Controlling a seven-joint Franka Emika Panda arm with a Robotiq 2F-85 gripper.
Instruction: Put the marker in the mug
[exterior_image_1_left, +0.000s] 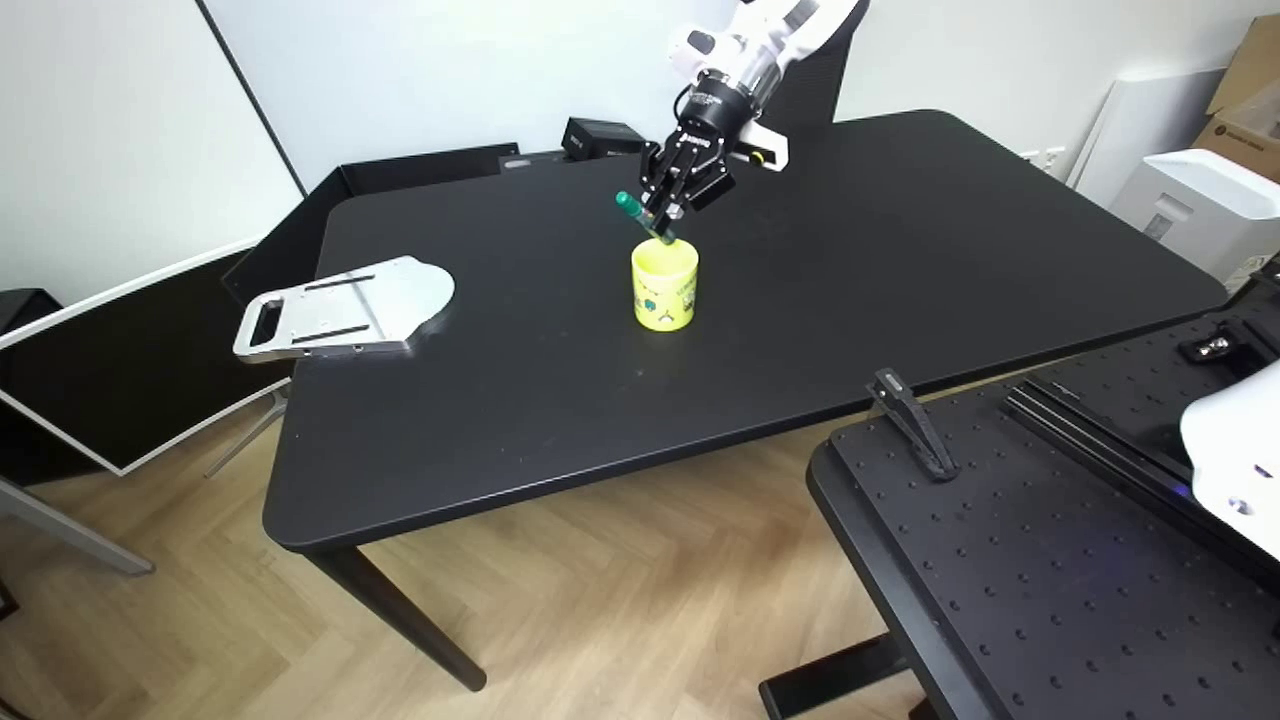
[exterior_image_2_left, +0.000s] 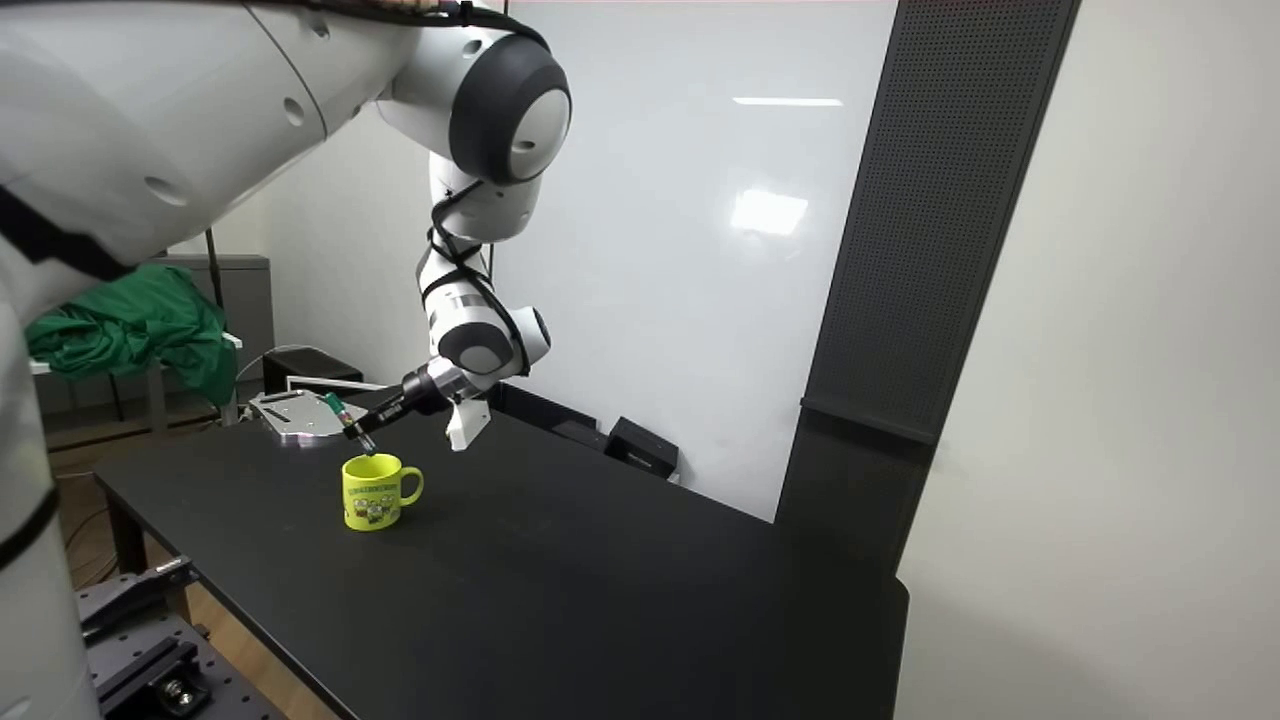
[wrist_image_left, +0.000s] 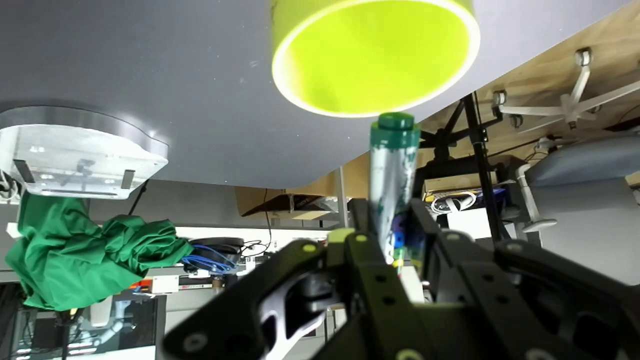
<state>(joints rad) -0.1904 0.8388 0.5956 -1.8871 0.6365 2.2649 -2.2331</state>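
Observation:
The yellow mug (exterior_image_1_left: 664, 300) stands upright on the black table. It also shows in an exterior view (exterior_image_2_left: 373, 500), where its handle points right, and in the wrist view (wrist_image_left: 375, 55), where its open mouth is visible at the top. My gripper (exterior_image_1_left: 660, 212) is shut on the marker (exterior_image_1_left: 630, 205) and holds it tilted above the mug. The marker's green end is up and its lower end is at the mug's rim in both exterior views; I cannot tell whether it is inside. In the wrist view the marker (wrist_image_left: 392, 170) stands between the fingertips (wrist_image_left: 392, 220), a green end towards the rim.
A flat white-grey tray-like object (exterior_image_1_left: 345, 305) lies at the table's edge, away from the mug. A black box (exterior_image_1_left: 602, 138) sits by the wall at the table's back. A perforated black bench (exterior_image_1_left: 1020, 570) adjoins the table.

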